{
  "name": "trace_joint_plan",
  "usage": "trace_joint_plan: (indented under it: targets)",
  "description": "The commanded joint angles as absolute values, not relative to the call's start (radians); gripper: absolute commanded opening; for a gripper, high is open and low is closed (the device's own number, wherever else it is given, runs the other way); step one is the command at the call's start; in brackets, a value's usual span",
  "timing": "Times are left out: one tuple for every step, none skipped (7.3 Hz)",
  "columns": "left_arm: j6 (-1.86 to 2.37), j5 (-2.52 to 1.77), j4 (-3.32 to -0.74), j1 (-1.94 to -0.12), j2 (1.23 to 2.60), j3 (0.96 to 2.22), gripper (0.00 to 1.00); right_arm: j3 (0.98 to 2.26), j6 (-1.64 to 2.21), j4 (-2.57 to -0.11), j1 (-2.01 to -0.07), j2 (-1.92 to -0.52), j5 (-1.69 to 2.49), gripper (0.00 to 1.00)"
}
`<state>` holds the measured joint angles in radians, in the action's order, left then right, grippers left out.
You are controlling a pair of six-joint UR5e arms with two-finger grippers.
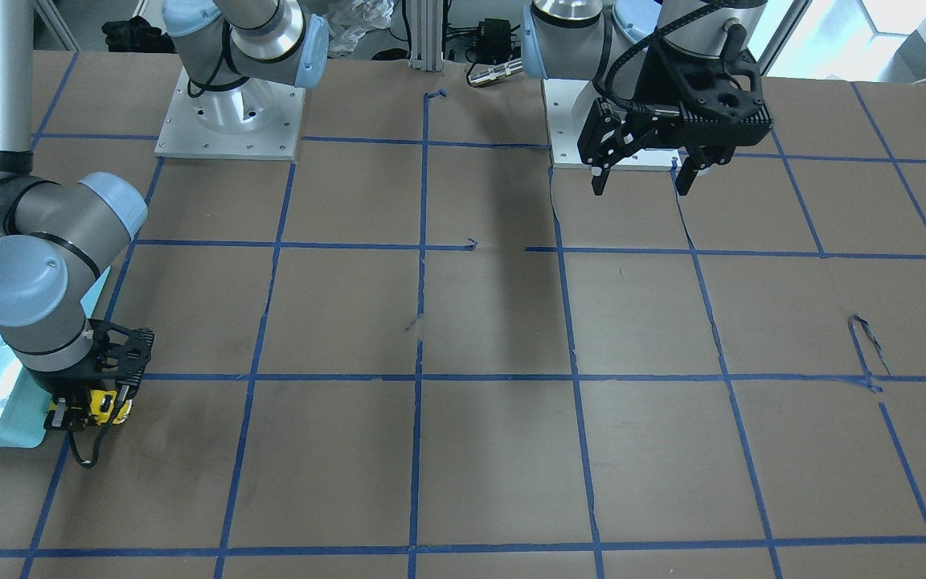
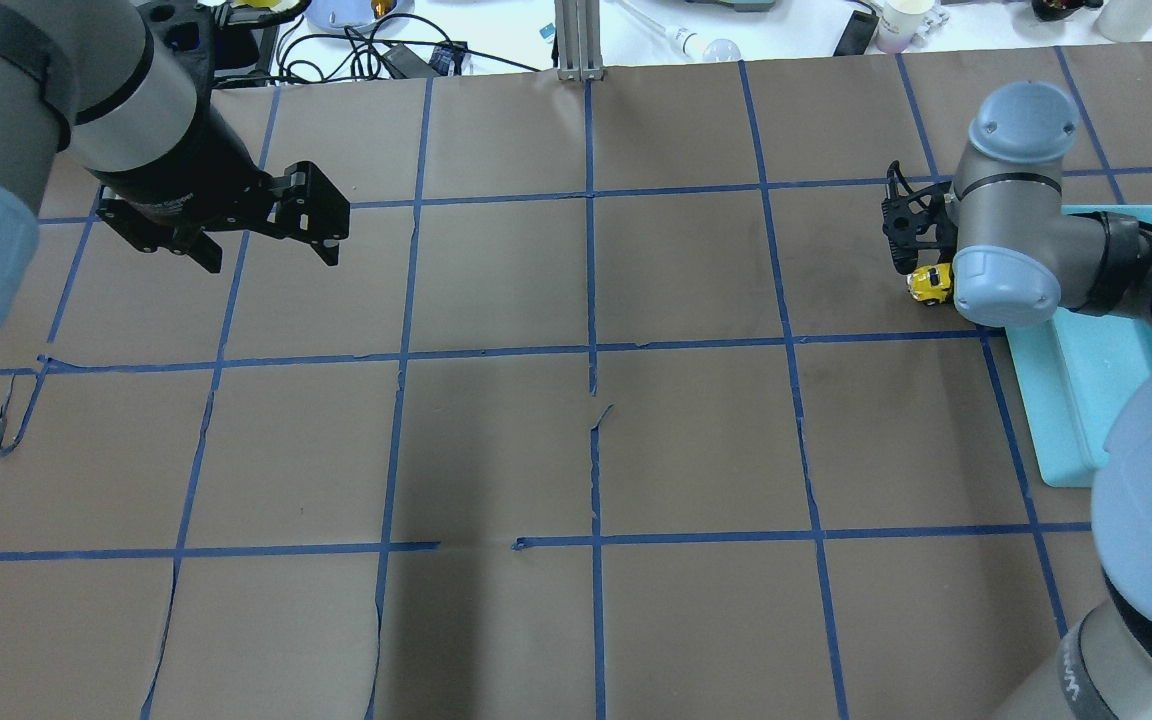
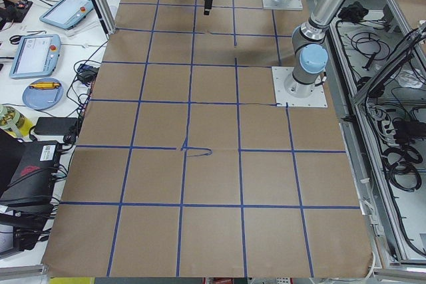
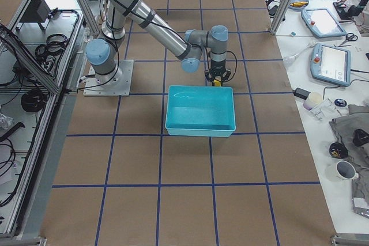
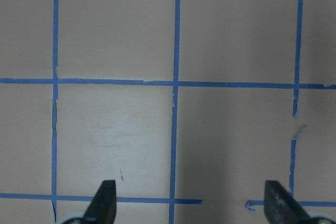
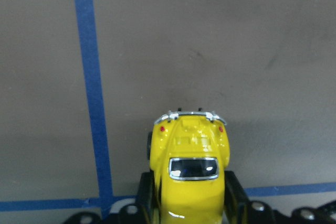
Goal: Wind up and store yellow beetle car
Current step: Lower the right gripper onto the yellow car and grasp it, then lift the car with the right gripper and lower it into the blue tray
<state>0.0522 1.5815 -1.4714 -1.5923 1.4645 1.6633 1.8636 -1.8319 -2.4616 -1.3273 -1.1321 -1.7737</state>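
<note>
The yellow beetle car [image 6: 190, 167] sits between the fingers of my right gripper [image 6: 190, 203], which is shut on its sides. It shows as a small yellow spot under the right wrist in the overhead view [image 2: 931, 284], in the front-facing view [image 1: 101, 406] and in the exterior right view [image 4: 217, 82], at the brown table surface just beside the turquoise bin [image 2: 1086, 400]. My left gripper [image 2: 266, 252] is open and empty, hovering above the table far from the car; its fingertips [image 5: 102, 203] show in the left wrist view.
The brown paper table carries a blue tape grid [image 2: 591, 350]. The turquoise bin [image 4: 200, 110] stands on the robot's right side, right next to the right gripper. The two arm bases [image 1: 230, 112] stand at the robot's edge of the table. Clutter and tablets lie beyond the table edges.
</note>
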Motion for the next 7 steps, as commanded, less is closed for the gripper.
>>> trace_joint_plan:
  targets:
    - [0.052,1.58,-1.474,-1.592,1.465,1.664,1.0,1.858,-1.824,-2.421,-1.35,-1.181,-1.729,0.0]
    - [0.052,1.58,-1.497,-1.594,1.465,1.666,1.0,1.85,-1.822,-2.419,-1.376,-1.202,-1.662,0.0]
    - [0.052,1.578,-1.543,-1.594,1.465,1.675,1.0,1.836,-1.821,-2.381,-1.397,-1.212,-1.657,0.0]
    - [0.052,1.578,-1.549,-1.594,1.463,1.677,1.0,1.794,-1.822,-2.276,-1.414,-1.232,-1.669,0.0]
    - [0.052,1.575,-1.548,-1.595,1.463,1.677,1.0,1.728,-1.824,-2.111,-1.408,-1.276,-1.681,0.0]
    - [0.052,1.574,-1.549,-1.595,1.46,1.681,1.0,1.67,-1.822,-2.006,-1.398,-1.304,-1.759,0.0]
    - [0.051,1.568,-1.548,-1.595,1.46,1.683,1.0,1.649,-1.822,-1.976,-1.37,-1.311,-1.837,0.0]
